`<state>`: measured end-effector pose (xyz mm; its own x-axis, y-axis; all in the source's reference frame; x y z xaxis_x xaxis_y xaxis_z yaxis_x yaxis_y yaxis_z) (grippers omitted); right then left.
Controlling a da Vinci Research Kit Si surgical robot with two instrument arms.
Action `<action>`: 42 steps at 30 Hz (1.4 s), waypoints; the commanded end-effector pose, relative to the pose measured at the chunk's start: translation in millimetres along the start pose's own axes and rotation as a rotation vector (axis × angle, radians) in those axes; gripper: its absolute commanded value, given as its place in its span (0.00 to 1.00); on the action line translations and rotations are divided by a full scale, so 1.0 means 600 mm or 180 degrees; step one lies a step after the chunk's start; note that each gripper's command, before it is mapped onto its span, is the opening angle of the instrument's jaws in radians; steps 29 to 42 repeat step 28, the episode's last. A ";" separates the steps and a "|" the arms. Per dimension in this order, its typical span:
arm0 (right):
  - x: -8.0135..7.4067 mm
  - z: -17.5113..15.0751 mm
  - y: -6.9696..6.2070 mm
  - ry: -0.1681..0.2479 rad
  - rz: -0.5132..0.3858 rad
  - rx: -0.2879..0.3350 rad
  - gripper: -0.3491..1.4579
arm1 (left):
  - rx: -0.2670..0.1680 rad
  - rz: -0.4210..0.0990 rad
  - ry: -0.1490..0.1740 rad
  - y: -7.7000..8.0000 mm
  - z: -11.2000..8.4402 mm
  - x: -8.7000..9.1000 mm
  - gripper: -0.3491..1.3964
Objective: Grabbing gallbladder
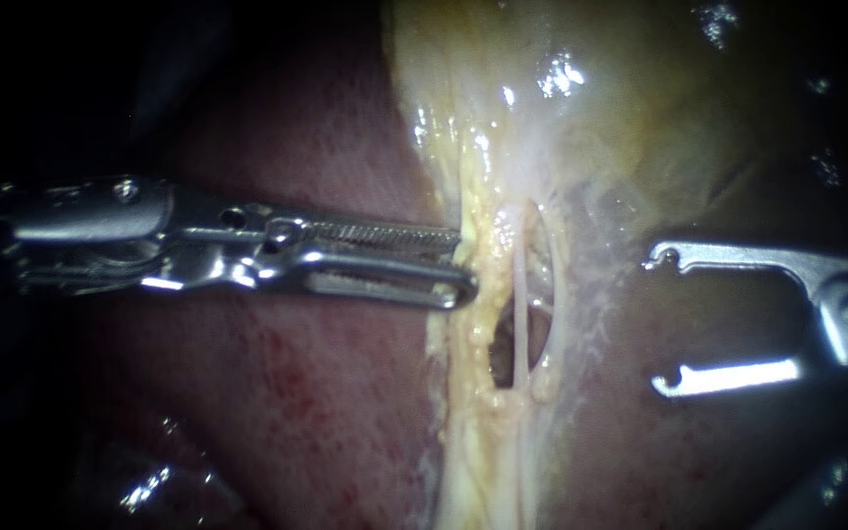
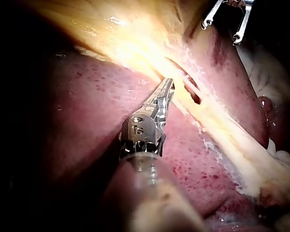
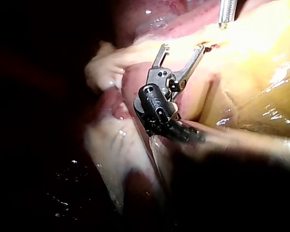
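Reaching in from the left of the endoscope view, my left instrument (image 1: 465, 263) lies across the dark red liver (image 1: 296, 412). Its toothed jaws stand slightly apart, a narrow gap showing along their length, and their tips meet the edge of a yellow fatty band (image 1: 453, 432). Just past the tips, a thin pale tube (image 1: 520, 294) runs through a dark opening in that band. The gallbladder (image 1: 640, 98) is the glossy yellowish-tan mass above the opening, clear of both instruments. My right instrument (image 1: 657, 322) comes in from the right, its hook-tipped jaws spread wide and holding nothing.

In the left wrist view, my left instrument (image 2: 169, 83) lies over the liver (image 2: 87, 121), its tips at the bright yellow band (image 2: 232, 130). The gallbladder (image 2: 111, 19) lies ahead and to one side. My right instrument (image 2: 221, 31) hangs beyond the band, jaws apart.

In the right wrist view, my right instrument (image 3: 182, 48) has its jaws splayed in a V against pale tissue. The gallbladder (image 3: 270, 58) lies beside it, and the tip of my left instrument (image 3: 225, 12) shows ahead.
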<state>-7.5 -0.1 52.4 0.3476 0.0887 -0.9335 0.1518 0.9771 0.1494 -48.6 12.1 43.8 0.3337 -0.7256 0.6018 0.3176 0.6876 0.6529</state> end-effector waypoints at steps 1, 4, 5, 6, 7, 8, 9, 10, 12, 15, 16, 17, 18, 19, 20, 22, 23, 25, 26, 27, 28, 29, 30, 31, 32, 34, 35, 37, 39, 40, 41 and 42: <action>0.0000 0.0000 0.0000 0.0000 0.0000 0.0000 0.53 | 0.0000 -0.0013 0.0009 0.0002 0.0000 0.0001 0.02; 0.0000 0.0000 0.0000 0.0001 0.0000 0.0000 0.53 | -0.0003 -0.0031 0.0027 0.0005 -0.0002 0.0002 0.00; 0.0000 0.0000 0.0000 0.0001 -0.0001 0.0000 0.53 | -0.0002 -0.0049 0.0026 0.0007 -0.0003 0.0003 0.00; 0.0000 0.0000 0.0000 0.0001 -0.0001 0.0000 0.53 | -0.0004 -0.0048 0.0035 0.0007 -0.0003 0.0003 0.00; 0.0000 0.0000 0.0000 0.0001 -0.0001 0.0000 0.53 | -0.0003 -0.0067 0.0035 0.0008 -0.0004 0.0004 0.00; 0.0000 0.0000 0.0000 0.0001 -0.0001 0.0000 0.53 | -0.0002 -0.0066 0.0035 0.0009 -0.0005 0.0005 0.00; 0.0000 0.0000 0.0000 0.0001 -0.0001 0.0000 0.53 | -0.0002 -0.0066 0.0035 0.0009 -0.0006 0.0005 0.00; 0.0000 0.0000 0.0000 0.0001 -0.0001 0.0000 0.53 | -0.0001 -0.0066 0.0036 0.0009 -0.0007 0.0006 0.00; 0.0000 0.0000 0.0000 0.0001 -0.0001 0.0000 0.53 | 0.0000 -0.0084 0.0035 0.0008 -0.0009 0.0007 0.00; 0.0000 0.0000 0.0000 0.0001 -0.0001 0.0000 0.53 | 0.0000 -0.0084 0.0035 0.0008 -0.0009 0.0007 0.00; 0.0000 0.0000 0.0000 0.0001 -0.0001 0.0000 0.53 | 0.0001 -0.0084 0.0036 0.0008 -0.0009 0.0007 0.00; 0.0000 0.0000 0.0000 0.0001 -0.0001 0.0000 0.53 | 0.0000 -0.0084 0.0035 0.0008 -0.0009 0.0007 0.00; 0.0000 0.0000 0.0000 0.0001 -0.0001 0.0000 0.53 | 0.0001 -0.0084 0.0035 0.0008 -0.0009 0.0007 0.00; 0.0000 0.0000 0.0000 0.0001 -0.0001 0.0000 0.53 | 0.0000 -0.0084 0.0035 0.0008 -0.0010 0.0007 0.00; 0.0000 0.0000 0.0000 0.0001 -0.0001 0.0000 0.53 | -0.0001 -0.0084 0.0035 0.0007 -0.0009 0.0007 0.00; 0.0000 0.0000 0.0000 0.0001 -0.0001 0.0000 0.53 | -0.0001 -0.0084 0.0035 0.0006 -0.0010 0.0007 0.00; 0.0000 0.0000 0.0000 0.0001 -0.0001 0.0000 0.53 | -0.0001 -0.0085 0.0035 0.0006 -0.0010 0.0007 0.00; 0.0000 0.0000 0.0000 0.0001 -0.0001 0.0000 0.53 | -0.0001 -0.0085 0.0035 0.0006 -0.0010 0.0007 0.00; 0.0000 0.0000 0.0000 0.0001 -0.0001 0.0000 0.53 | -0.0001 -0.0085 0.0035 0.0006 -0.0010 0.0007 0.00; 0.0000 0.0000 0.0000 0.0001 -0.0001 0.0000 0.53 | -0.0001 -0.0085 0.0035 0.0006 -0.0010 0.0006 0.00; 0.0000 0.0000 0.0000 0.0001 -0.0001 0.0000 0.53 | -0.0001 -0.0085 0.0035 0.0006 -0.0010 0.0006 0.00; 0.0000 0.0000 0.0000 0.0001 -0.0001 0.0000 0.53 | -0.0001 -0.0085 0.0035 0.0006 -0.0010 0.0006 0.00; 0.0000 0.0000 0.0000 0.0001 -0.0001 0.0000 0.53 | -0.0001 -0.0085 0.0035 0.0006 -0.0010 0.0006 0.00; 0.0000 0.0000 0.0000 0.0001 -0.0001 0.0000 0.53 | -0.0001 -0.0085 0.0035 0.0006 -0.0010 0.0006 0.00; 0.0000 0.0000 0.0000 0.0001 -0.0001 0.0000 0.53 | -0.0001 -0.0085 0.0035 0.0006 -0.0010 0.0006 0.00; 0.0000 0.0000 0.0000 0.0001 -0.0001 0.0000 0.53 | -0.0001 -0.0085 0.0035 0.0006 -0.0010 0.0006 0.00; 0.0000 0.0000 0.0000 0.0001 -0.0001 0.0000 0.53 | -0.0001 -0.0085 0.0035 0.0006 -0.0010 0.0006 0.00; 0.0000 0.0000 0.0000 0.0001 -0.0001 0.0000 0.53 | -0.0001 -0.0085 0.0035 0.0006 -0.0010 0.0006 0.00; 0.0000 0.0000 0.0000 0.0001 -0.0001 0.0000 0.53 | -0.0001 -0.0085 0.0035 0.0006 -0.0010 0.0006 0.00; 0.0000 0.0000 0.0000 0.0001 -0.0001 0.0000 0.53 | -0.0001 -0.0085 0.0035 0.0006 -0.0010 0.0006 0.00; 0.0000 0.0000 0.0000 0.0001 -0.0001 0.0000 0.53 | -0.0001 -0.0085 0.0035 0.0006 -0.0010 0.0006 0.00; 0.0000 0.0000 0.0000 0.0001 -0.0001 0.0000 0.53 | -0.0001 -0.0085 0.0035 0.0006 -0.0010 0.0006 0.00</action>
